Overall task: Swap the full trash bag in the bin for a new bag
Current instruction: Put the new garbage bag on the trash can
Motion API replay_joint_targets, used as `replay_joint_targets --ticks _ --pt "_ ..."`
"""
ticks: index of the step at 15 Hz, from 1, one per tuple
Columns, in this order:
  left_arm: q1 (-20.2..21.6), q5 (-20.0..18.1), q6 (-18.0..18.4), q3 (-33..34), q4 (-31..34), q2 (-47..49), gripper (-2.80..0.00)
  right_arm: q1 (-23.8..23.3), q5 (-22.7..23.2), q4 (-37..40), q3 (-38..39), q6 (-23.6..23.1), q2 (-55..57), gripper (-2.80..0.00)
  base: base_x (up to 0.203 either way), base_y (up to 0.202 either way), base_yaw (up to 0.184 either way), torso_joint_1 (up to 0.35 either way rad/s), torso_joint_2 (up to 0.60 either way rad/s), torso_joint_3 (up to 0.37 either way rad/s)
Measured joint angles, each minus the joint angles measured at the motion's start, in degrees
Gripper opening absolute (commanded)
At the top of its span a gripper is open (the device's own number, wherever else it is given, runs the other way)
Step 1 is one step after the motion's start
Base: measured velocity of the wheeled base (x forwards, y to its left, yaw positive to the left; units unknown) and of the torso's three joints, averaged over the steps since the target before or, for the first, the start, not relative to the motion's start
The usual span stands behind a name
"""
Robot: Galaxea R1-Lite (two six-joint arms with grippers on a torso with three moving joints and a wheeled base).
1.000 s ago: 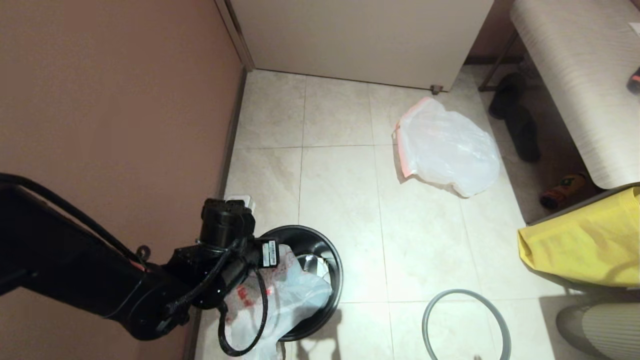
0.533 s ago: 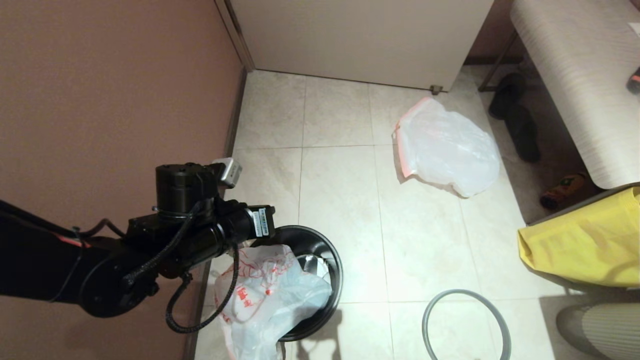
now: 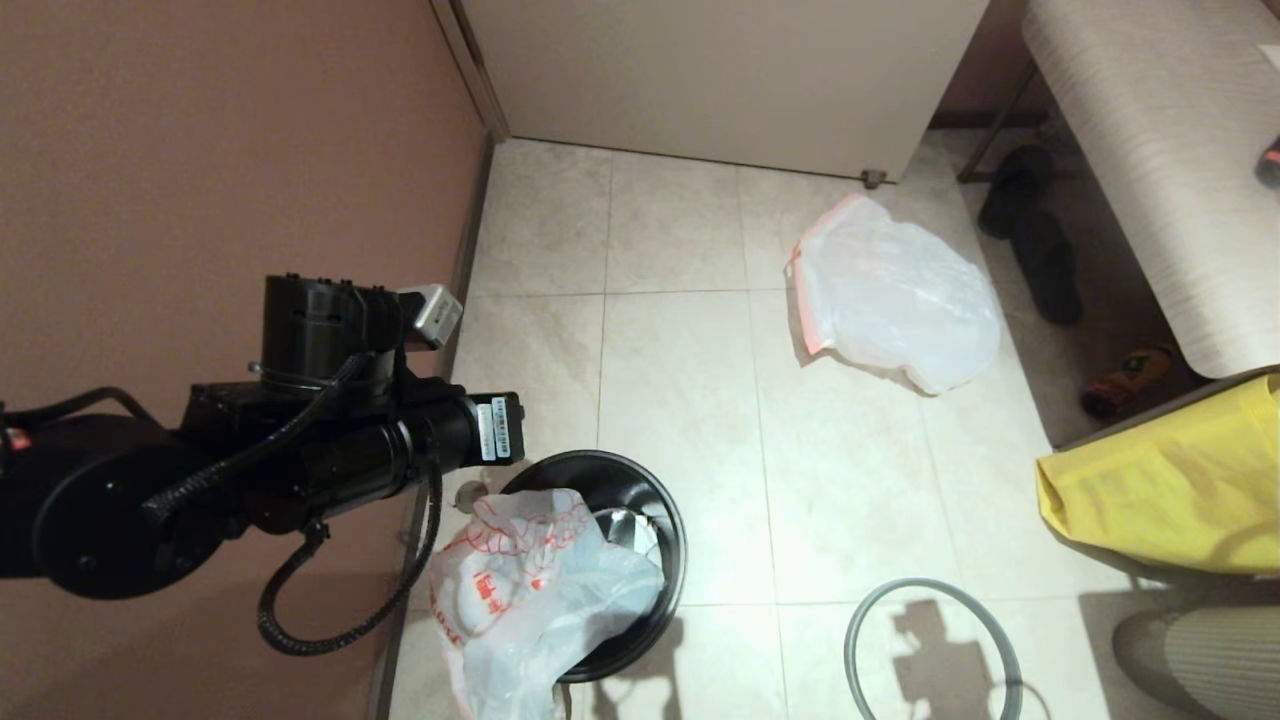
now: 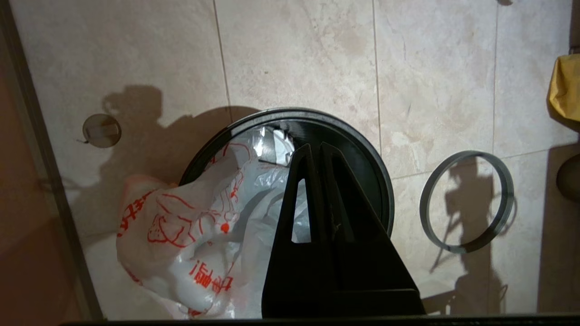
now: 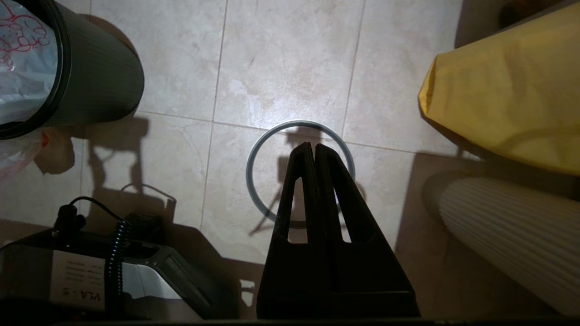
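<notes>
- Floor (image 3: pixel 680 400): beige stone-look tiles with thin grout lines, slightly glossy. Brown-pink matte wall (image 3: pixel 230 150) fills the left of the head view; white panel (image 3: pixel 720 70) across the top centre.
- Right edge of the head view: pale wood-grain bench (image 3: pixel 1160 150), dark slippers (image 3: pixel 1040 260) on the floor beside it, yellow fabric bag (image 3: pixel 1170 480) at mid-right, creased and soft.
- Bin (image 3: pixel 655 500): round black pail, lower centre-left, glossy inside, ribbed outer wall in the right wrist view (image 5: pixel 99 72).
- Full trash bag (image 3: pixel 530 590): thin translucent white film, red line drawing and red characters. Partly stuffed in the bin, the rest crumpled and spilling over the near-left rim onto the floor. Mouth not spread round the rim.
- New bag (image 3: pixel 890 295): plain translucent white, pink-orange hem, empty, lying on the tiles upper centre-right, well apart from the bin.
- Grey hoop (image 3: pixel 930 650): thin flat ring lying on the floor, bottom centre-right, near the bin but not touching.
- Left gripper (image 4: pixel 316 149): above the bin mouth, fingers pressed together, nothing between them, clear of the bag.
- Right gripper (image 5: pixel 312 148): over the grey hoop's far edge, fingers pressed together, empty.
</notes>
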Motion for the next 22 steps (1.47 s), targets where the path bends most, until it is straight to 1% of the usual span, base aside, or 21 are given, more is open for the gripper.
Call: replay_joint_targets --ticks 2,4,6,8,10,11,14,15,17,19,22 --pt "0.00 0.09 -0.13 -1.32 4.50 -0.81 -2.80 4.44 -1.69 -0.66 -8.04 2.27 15.16 -2.80 0.000 0.000 0.000 0.000 0.00 0.000" --pt "-0.02 0.21 -0.33 -3.04 9.57 -1.58 -2.80 10.80 -5.22 -1.31 -16.15 5.16 29.62 -2.80 0.000 0.000 0.000 0.000 0.00 0.000" --pt "0.01 1.73 -0.33 -5.21 13.79 -2.44 -2.80 18.06 -9.44 -1.90 -25.06 7.87 43.87 -2.80 0.000 0.000 0.000 0.000 0.00 0.000" --pt "0.11 3.17 -0.33 -7.35 18.94 -3.64 -2.80 23.90 -12.50 -2.86 -33.75 10.11 55.74 -2.80 0.000 0.000 0.000 0.000 0.00 0.000" --pt "0.30 3.32 -0.28 -8.43 22.03 -4.97 -2.80 28.14 -14.67 -3.78 -42.14 11.53 65.59 -2.80 0.000 0.000 0.000 0.000 0.00 0.000" --pt "0.28 3.23 -0.24 -8.64 22.29 -5.39 -2.80 29.75 -15.31 -4.02 -45.89 11.87 69.72 0.00 0.000 0.000 0.000 0.000 0.00 0.000" --pt "0.90 3.08 -0.30 -8.68 22.39 -4.08 -2.80 33.53 -16.03 -3.67 -55.74 11.79 79.32 0.00 0.000 0.000 0.000 0.000 0.00 0.000" --pt "1.68 3.06 -0.30 -8.72 22.39 -3.06 -2.80 34.55 -16.13 -3.30 -58.15 10.86 82.31 0.00 0.000 0.000 0.000 0.000 0.00 0.000" --pt "2.65 3.12 -0.27 -8.83 22.31 -2.01 -2.80 35.61 -17.27 -3.03 -62.34 7.86 87.38 0.00 0.000 0.000 0.000 0.000 0.00 0.000" --pt "3.21 3.08 -0.16 -8.99 22.36 -1.82 -2.80 36.20 -18.38 -3.02 -67.48 5.97 92.01 0.00 0.000 0.000 0.000 0.000 0.00 0.000" --pt "3.29 2.77 -0.16 -9.24 22.47 -2.18 -2.80 36.64 -18.36 -2.97 -71.47 1.60 95.90 0.00 0.000 0.000 0.000 0.000 0.00 0.000"
